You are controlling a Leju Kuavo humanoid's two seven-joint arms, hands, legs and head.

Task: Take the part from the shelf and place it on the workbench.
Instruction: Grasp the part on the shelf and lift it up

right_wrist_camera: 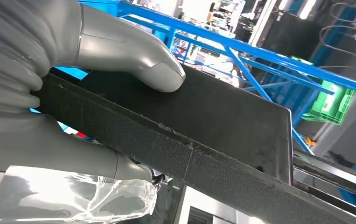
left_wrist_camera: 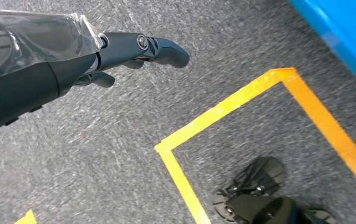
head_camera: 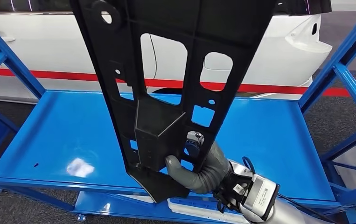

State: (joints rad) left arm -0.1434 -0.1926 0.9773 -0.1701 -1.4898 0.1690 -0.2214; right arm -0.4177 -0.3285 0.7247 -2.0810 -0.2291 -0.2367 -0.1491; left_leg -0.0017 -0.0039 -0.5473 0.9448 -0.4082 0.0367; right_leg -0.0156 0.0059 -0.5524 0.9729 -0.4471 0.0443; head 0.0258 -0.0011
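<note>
Held upright close before the head camera, the black part (head_camera: 166,79) rises from the right hand (head_camera: 199,170), which grips its lower end above the blue shelf (head_camera: 64,135); a white car (head_camera: 297,51) stands beyond. Left wrist view: the left hand (left_wrist_camera: 120,56) hangs over grey carpet with yellow floor tape (left_wrist_camera: 222,109), fingers (left_wrist_camera: 166,50) apart, holding nothing. Right wrist view: the thumb (right_wrist_camera: 138,56) presses the part's face, fingers wrapped under its edge.

Bright even light, glare patch on blue shelf (head_camera: 80,166), floor perhaps motion-blurred, far background soft

part (head_camera: 166,70) upright above shelf (head_camera: 64,140), car (head_camera: 288,56) behind
</note>
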